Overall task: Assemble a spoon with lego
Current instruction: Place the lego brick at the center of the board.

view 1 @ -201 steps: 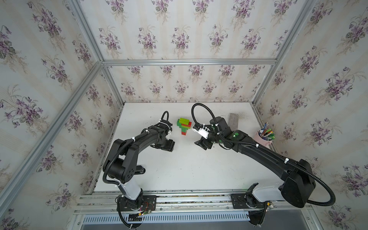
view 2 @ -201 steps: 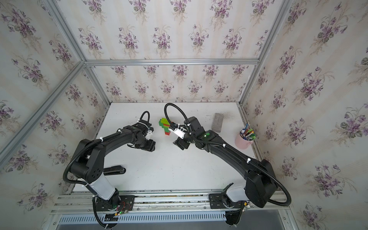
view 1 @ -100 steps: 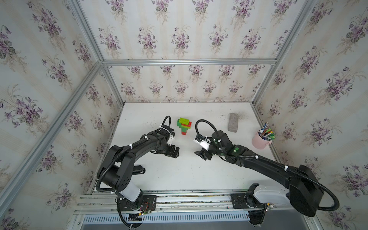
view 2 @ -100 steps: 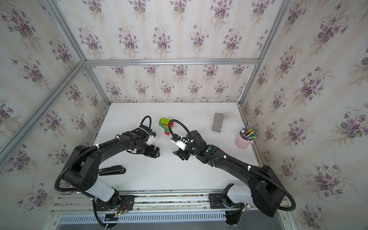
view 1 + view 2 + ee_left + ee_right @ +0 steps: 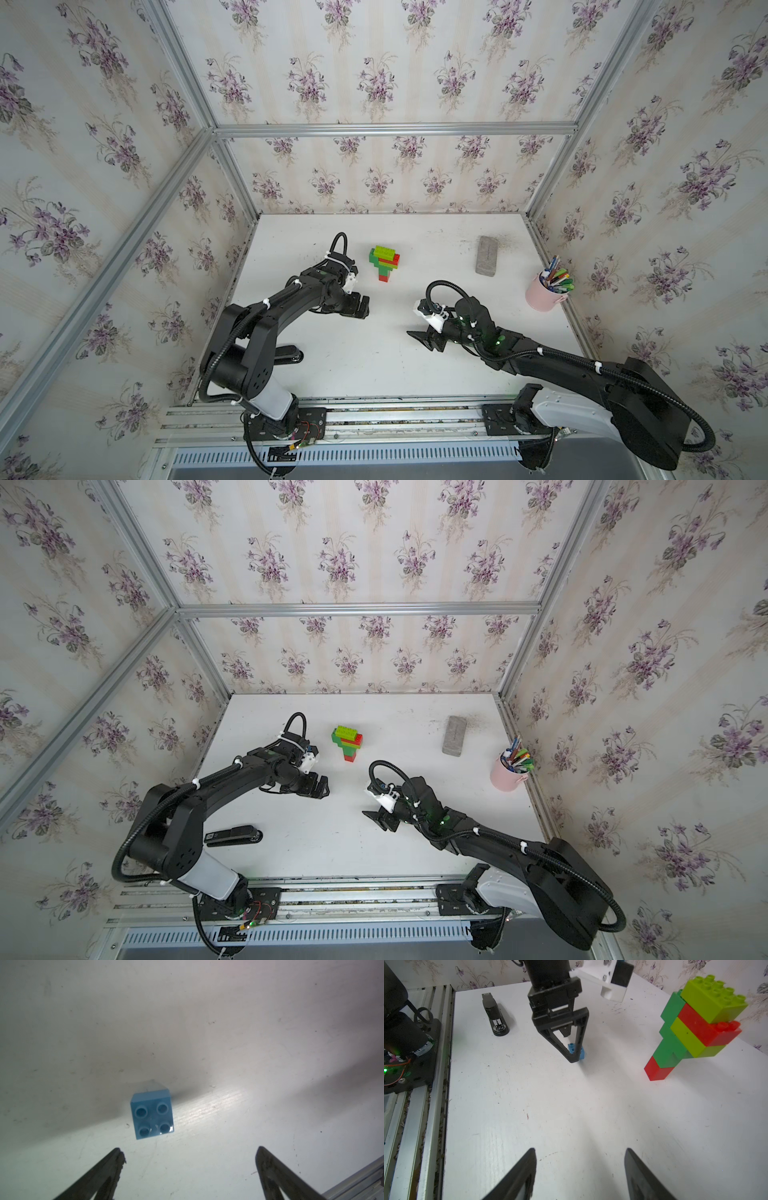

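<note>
The spoon (image 5: 384,262) (image 5: 347,742) stands upright on its red stem end at the table's back middle, with green, lime and red bricks stacked and the lime one on top (image 5: 691,1028). A small blue lego brick (image 5: 152,1114) sits studs up on the table. My left gripper (image 5: 363,305) is open just short of the brick, and its fingers (image 5: 116,1159) hold nothing. In the right wrist view one left finger partly covers the blue brick (image 5: 582,1053). It is hidden in both top views. My right gripper (image 5: 417,337) (image 5: 579,1150) stands open and empty near the table's middle.
A grey block (image 5: 487,262) lies at the back right. A pink cup of pens (image 5: 542,295) stands by the right wall. A black stapler (image 5: 232,836) lies at the front left. Metal rails (image 5: 415,1126) run along the table's front edge.
My right arm has drawn back from the spoon toward the front. My left gripper opened wider and came to the blue brick. My right gripper narrowed a little.
</note>
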Tool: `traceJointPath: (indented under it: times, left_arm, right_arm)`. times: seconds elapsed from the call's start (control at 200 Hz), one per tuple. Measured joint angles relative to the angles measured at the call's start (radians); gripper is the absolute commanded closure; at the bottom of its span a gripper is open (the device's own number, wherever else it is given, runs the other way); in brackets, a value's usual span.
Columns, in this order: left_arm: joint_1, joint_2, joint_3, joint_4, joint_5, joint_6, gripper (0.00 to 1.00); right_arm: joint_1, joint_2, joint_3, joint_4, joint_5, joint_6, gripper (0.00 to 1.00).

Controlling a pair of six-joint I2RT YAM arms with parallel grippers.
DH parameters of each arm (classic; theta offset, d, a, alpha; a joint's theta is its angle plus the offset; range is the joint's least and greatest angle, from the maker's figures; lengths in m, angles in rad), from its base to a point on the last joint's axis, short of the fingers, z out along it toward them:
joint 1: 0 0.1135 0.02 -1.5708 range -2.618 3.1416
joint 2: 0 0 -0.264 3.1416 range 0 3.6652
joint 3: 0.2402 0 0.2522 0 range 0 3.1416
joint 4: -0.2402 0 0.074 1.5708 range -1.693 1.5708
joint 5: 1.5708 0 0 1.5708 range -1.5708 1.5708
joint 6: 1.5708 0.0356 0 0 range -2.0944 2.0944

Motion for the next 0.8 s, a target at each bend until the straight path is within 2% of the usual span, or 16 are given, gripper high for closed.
traceJointPath:
  times: [0.25,0.45,0.64,0.799]
  left_arm:
    - [-0.027,0.108,0.054,0.014,0.029,0.013,0.01]
    - [-0.052,0.033,0.0,0.031,0.078,0.005,0.01]
    - [0.058,-0.033,-0.021,0.03,0.084,-0.001,0.01]
    - [0.168,-0.061,-0.018,0.029,0.083,-0.001,0.01]
  right_arm:
    - [0.0,0.005,0.026,-0.005,0.019,-0.018,0.33]
    - [0.003,0.06,0.04,0.002,0.017,-0.027,0.35]
    - [0.04,0.182,0.059,0.058,-0.02,-0.082,0.36]
    - [0.063,0.373,0.196,0.097,-0.06,-0.13,0.39]
